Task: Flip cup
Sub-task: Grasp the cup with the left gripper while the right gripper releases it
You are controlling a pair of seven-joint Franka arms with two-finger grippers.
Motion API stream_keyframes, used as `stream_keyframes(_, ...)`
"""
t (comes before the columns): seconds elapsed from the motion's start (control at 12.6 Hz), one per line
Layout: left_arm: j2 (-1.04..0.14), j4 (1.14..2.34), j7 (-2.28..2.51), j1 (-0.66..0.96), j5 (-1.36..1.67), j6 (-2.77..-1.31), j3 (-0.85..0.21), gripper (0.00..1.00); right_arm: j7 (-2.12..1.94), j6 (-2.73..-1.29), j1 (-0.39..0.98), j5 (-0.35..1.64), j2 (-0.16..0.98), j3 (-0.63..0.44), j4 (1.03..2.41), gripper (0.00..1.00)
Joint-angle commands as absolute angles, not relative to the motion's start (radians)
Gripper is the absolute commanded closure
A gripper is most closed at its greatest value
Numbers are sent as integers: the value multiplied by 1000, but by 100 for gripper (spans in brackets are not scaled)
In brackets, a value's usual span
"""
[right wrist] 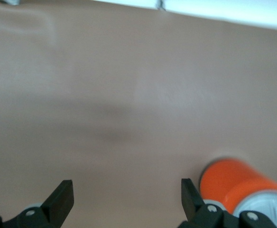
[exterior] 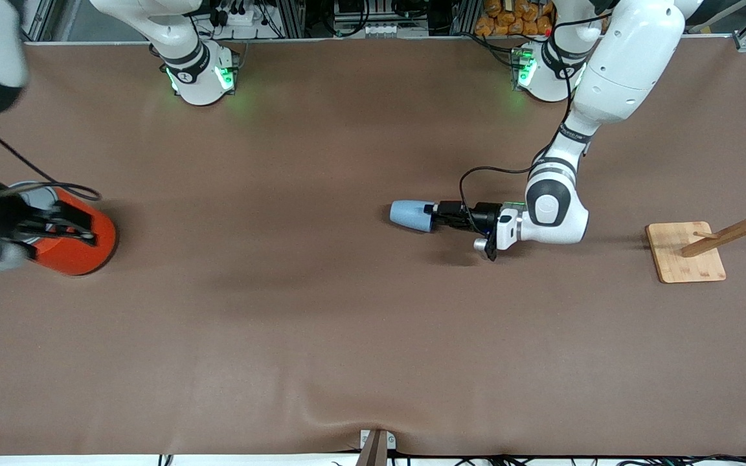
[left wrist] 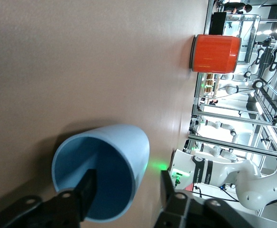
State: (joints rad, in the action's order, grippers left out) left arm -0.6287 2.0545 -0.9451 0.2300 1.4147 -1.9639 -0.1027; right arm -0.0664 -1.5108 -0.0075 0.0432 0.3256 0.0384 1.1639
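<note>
The small light-blue cup (exterior: pixel 410 215) lies on its side in the middle of the table, its open mouth toward the left arm's end. My left gripper (exterior: pixel 431 217) is low at the cup's mouth and open. In the left wrist view one finger (left wrist: pixel 87 188) is inside the cup (left wrist: pixel 124 147) and the other finger (left wrist: pixel 166 187) is outside it, with the cup's wall between them and a gap to the outer finger. My right gripper (exterior: pixel 65 226) hangs open and empty over the orange can, and shows open in the right wrist view (right wrist: pixel 126 194).
A big orange-red can (exterior: pixel 85 249) with a grey lid stands at the right arm's end of the table; it also shows in the left wrist view (left wrist: pixel 215 53) and the right wrist view (right wrist: pixel 233 183). A wooden rack on a square base (exterior: pixel 687 255) stands at the left arm's end.
</note>
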Motion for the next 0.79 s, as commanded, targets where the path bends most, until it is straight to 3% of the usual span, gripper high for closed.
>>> stream_keyframes(0.0,-618,2071,-974,248,1445,-1980,-106,69,200,-1427,-37,68,259,66,1206,0)
stream_keyframes(0.08,-618,2069,-974,262,1451,-1991,-106,91,253,-1424,-35,60,233,67,1216,0)
stream_keyframes(0.16,-618,2066,-974,264,1462,-2002,-106,100,265,-1427,-34,54,194,66,1254,0)
stream_keyframes(0.32,-609,2056,-965,271,1477,-2003,-106,100,267,-1437,-35,40,132,60,1340,0)
stream_keyframes(0.55,-551,2025,-844,281,1462,-2029,-100,100,250,-1537,-37,44,-50,58,1564,0)
stream_keyframes(0.71,-491,2014,-735,308,1459,-2101,-95,100,176,-1525,-47,52,-38,40,1542,0)
